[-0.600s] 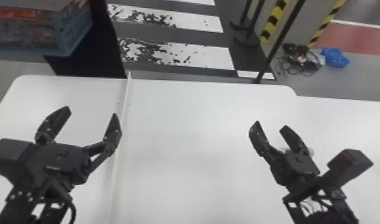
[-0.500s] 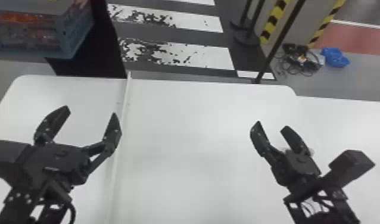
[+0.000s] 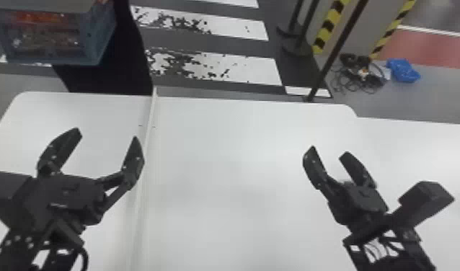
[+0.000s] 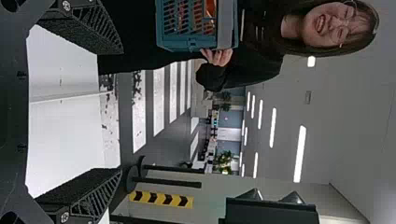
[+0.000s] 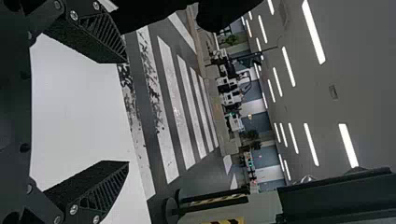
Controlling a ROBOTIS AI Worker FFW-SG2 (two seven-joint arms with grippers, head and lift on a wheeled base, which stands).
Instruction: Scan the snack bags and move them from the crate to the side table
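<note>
My left gripper (image 3: pixel 106 134) is above the white table's left part, its two fingers spread wide around nothing. To the right, my right gripper (image 3: pixel 329 149) also stands open above white tabletop, nothing between its fingers. The wrist views show both the left gripper (image 4: pixel 122 111) and the right gripper (image 5: pixel 127 112) with fingers well apart. Beyond the table's far left edge is a blue-grey crate (image 3: pixel 103 36), off the tabletop, with orange and reddish contents (image 3: pixel 41 17) behind its wall. In the left wrist view a person's hand (image 4: pixel 219 56) is on the crate (image 4: pixel 187 39).
A thin raised white strip (image 3: pixel 145 162) runs front to back across the white table (image 3: pixel 222 180), just right of my left gripper. Another white surface (image 3: pixel 420 151) extends at the right. Past the far edge stand dark posts (image 3: pixel 334 54); cables (image 3: pixel 361 74) lie on the floor.
The crate has shifted slightly right and away from the table. My left gripper has stayed about where it was; so has the right one. Both remain open.
</note>
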